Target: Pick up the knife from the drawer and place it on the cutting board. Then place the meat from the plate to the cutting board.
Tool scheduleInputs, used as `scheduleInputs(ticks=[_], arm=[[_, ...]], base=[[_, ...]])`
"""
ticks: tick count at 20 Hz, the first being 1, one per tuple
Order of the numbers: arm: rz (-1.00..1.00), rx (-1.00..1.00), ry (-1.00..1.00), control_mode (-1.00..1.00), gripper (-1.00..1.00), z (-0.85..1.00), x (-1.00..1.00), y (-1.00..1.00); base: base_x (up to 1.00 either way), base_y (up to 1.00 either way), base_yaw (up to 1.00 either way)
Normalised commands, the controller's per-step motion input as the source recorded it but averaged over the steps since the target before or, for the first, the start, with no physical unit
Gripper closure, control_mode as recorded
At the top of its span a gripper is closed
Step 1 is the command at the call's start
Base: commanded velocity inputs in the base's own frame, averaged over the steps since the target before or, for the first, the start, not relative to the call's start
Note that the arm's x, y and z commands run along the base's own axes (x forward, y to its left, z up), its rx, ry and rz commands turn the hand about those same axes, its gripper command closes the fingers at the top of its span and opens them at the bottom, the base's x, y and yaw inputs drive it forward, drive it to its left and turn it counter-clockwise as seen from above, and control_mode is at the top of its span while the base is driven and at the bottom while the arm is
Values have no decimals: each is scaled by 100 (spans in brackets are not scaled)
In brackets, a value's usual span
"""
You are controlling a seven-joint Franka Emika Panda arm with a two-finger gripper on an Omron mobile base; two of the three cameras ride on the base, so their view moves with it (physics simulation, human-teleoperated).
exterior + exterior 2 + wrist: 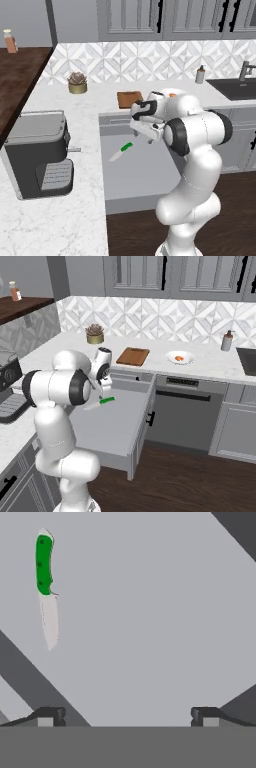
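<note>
Robot arm (pixel 192 165): glossy white, rounded shell segments stacked as bulbous links, joined by dark charcoal rings and round black joint caps, one large cap facing the left base view and another facing the right base view. Hand section white with black trim and a dark band near the wrist. Gripper (pixel 127 714): two small dark fingertips (pixel 50 714), blocky, each with a paler grey inner pad. No cables, screws or printed markings can be made out

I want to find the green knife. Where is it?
The knife lies flat on the floor of the open drawer, toward its left side in the left base view, below the cutting board.
</note>
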Motion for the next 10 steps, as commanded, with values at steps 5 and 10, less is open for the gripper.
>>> scheduleInputs(ticks=[5,10], arm=[[0,0,0,-100,-100,-45,38,-1],[0,0,-2,-100,-100,-16,48,0]], base=[[0,0,0],[0,0,0]])
